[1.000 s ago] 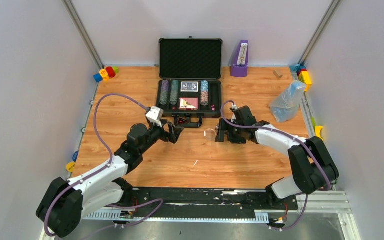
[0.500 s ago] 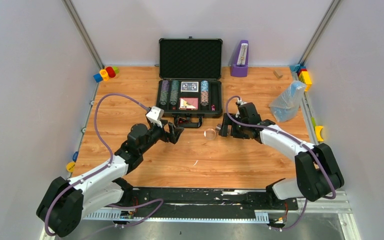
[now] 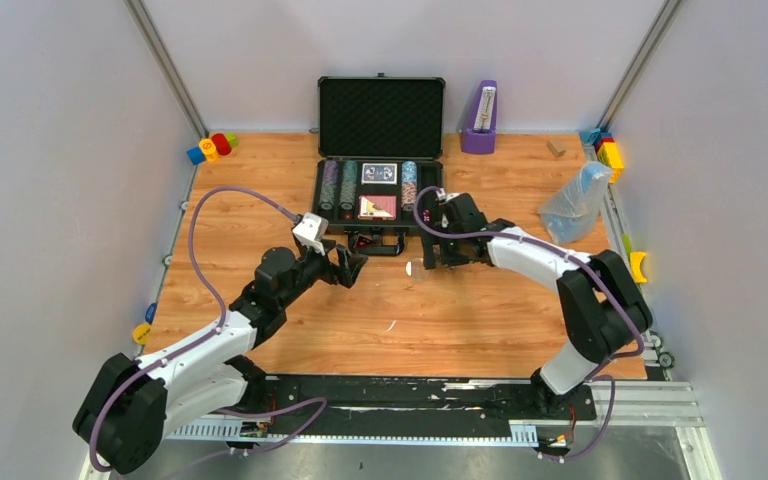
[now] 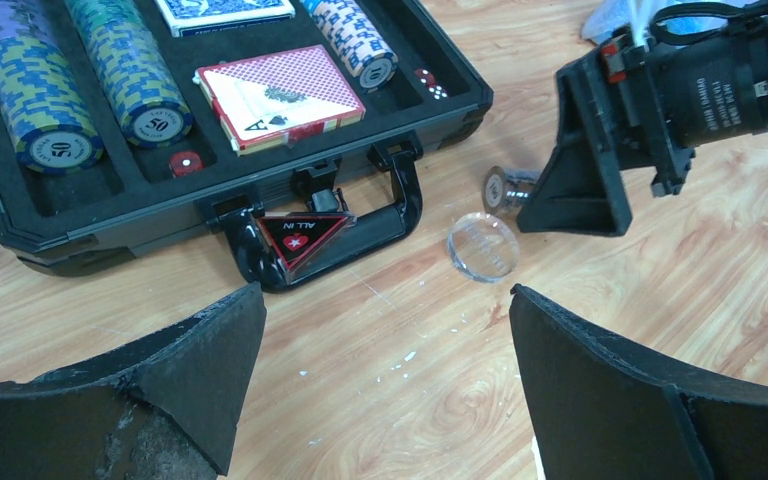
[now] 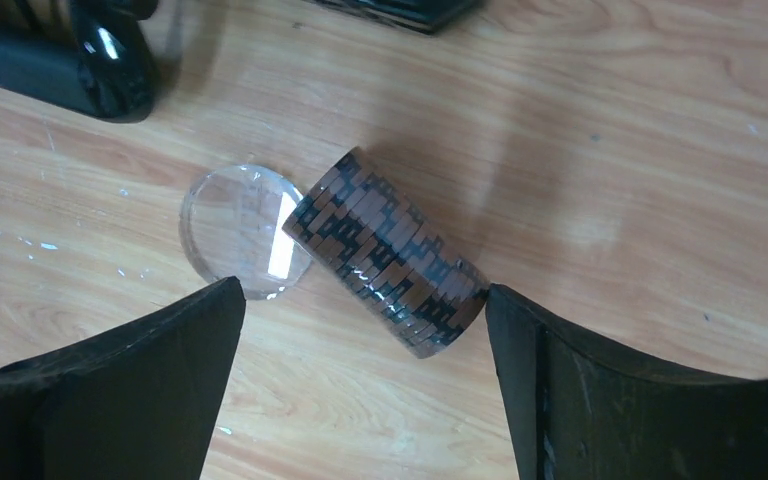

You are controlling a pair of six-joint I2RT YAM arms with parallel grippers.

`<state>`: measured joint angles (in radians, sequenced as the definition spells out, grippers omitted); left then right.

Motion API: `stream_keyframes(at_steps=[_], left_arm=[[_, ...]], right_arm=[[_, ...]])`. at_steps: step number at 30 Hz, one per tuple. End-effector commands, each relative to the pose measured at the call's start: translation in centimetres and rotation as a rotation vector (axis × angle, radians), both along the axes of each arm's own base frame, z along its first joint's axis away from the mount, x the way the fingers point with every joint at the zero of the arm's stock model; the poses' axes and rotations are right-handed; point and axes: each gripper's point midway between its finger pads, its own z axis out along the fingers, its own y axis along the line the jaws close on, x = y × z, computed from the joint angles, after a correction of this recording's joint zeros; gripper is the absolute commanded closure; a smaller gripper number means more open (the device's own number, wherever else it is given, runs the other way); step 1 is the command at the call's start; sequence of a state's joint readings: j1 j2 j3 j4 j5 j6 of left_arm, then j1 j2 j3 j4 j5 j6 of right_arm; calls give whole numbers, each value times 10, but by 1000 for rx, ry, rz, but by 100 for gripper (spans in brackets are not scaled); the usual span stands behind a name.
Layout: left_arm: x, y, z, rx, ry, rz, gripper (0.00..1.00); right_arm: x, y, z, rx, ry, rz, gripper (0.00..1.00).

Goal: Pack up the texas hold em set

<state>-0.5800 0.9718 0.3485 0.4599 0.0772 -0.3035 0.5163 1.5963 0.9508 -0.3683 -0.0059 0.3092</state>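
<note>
Wood table [image 3: 260, 180]: case [image 3: 380, 118] w/ 3 chip rolls [image 3: 348, 185], 2 decks [image 3: 379, 173]; 1 roll [image 5: 385, 252] outside

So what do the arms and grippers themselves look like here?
Both the left arm and right arm have white shells between bulky black joints. A purple cable loops along each. The left gripper and right gripper are black, with broad wedge-shaped fingers whose edges look scuffed. A small white block sits at the left wrist.
</note>
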Motion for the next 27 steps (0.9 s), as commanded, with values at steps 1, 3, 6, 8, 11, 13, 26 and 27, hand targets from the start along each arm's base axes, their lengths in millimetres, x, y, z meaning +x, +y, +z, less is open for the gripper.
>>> stream_keyframes(at_steps=[1,3,6,8,11,13,26,27], left_arm=[[6,-3,19,-17,-49,0,2],[6,-3,19,-16,-47,-2,2],[5,-2,21,-16,-49,2,2],[5,-1,22,-16,-52,4,2],[5,0,23,-17,-54,6,2],[5,0,22,-16,-54,7,2],[5,1,23,-14,-61,12,2],[5,1,24,-15,-62,10,2]], right_arm=[[19,8,9,-146,-66,82,9],[22,7,5,-169,-53,87,11],[25,1,1,-215,-51,79,12],[26,-1,0,-224,-52,79,13],[23,5,-1,-200,-36,94,16],[20,10,-1,-170,-23,111,21],[11,18,9,-87,-7,96,68],[11,20,11,-77,-8,96,69]])
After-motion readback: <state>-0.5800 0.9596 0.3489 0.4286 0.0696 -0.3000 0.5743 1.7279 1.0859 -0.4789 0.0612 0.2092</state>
